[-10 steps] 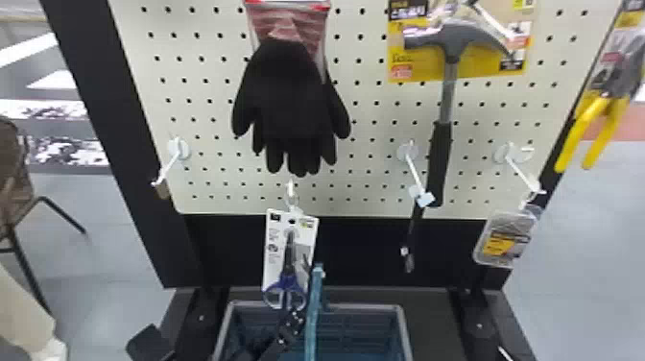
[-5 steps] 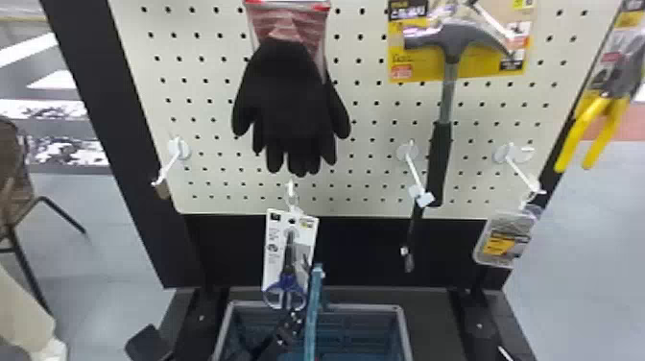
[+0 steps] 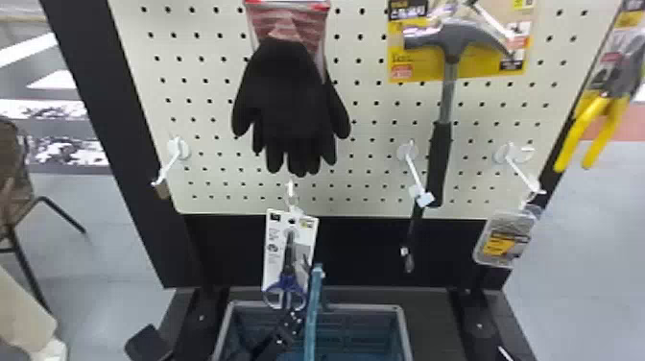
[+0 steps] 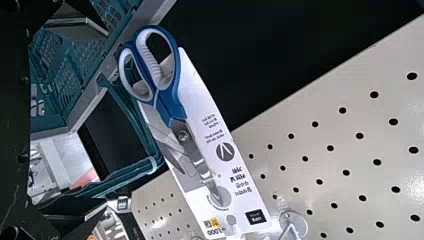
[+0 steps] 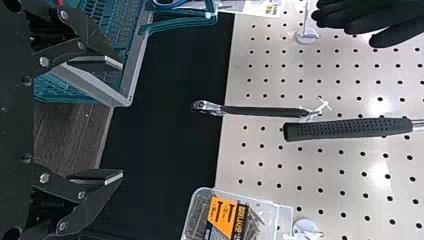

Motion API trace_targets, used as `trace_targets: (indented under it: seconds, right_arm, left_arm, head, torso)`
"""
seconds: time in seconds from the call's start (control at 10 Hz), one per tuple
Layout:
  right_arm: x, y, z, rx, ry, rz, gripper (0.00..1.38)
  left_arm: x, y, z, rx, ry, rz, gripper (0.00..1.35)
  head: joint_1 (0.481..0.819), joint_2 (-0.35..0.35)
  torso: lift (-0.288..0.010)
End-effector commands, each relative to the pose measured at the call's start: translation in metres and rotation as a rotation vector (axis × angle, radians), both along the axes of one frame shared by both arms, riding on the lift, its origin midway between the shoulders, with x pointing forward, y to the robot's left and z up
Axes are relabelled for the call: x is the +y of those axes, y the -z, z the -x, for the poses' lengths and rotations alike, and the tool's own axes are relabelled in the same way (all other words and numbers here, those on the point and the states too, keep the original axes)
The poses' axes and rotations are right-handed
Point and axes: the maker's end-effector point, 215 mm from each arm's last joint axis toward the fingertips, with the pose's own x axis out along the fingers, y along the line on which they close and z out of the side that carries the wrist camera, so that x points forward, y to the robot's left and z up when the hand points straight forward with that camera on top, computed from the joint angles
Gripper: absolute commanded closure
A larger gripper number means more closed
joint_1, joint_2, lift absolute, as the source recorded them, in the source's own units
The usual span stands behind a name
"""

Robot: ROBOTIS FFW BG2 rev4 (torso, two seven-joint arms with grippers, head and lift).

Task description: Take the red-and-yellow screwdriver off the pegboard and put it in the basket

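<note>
The pegboard stands behind the basket, whose near end is cropped.

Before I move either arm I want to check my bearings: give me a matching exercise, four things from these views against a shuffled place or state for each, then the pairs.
Things:
1. black gloves with red cuffs
2. hammer with black grip
3. scissors with blue-and-white handles
4. right claw

Places or states:
A. open, holding nothing
B. mounted on a white card
C. hanging above the scissors
D. hanging with a yellow card behind its head

Right pairs: 1-C, 2-D, 3-B, 4-A
</note>
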Motion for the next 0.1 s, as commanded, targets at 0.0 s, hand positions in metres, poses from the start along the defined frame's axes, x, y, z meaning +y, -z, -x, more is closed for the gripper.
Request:
trace_targets:
  seconds: [0.0]
  right_arm:
    - [0.0002, 0.0005, 0.0007, 0.001, -0.001, -0.001, 0.5]
  left_arm:
    - [0.0001, 0.0002, -0.0001, 0.0, 0.0, -0.002, 0.12]
  head:
    - [0.549, 0.0]
  torso:
    - [-0.1]
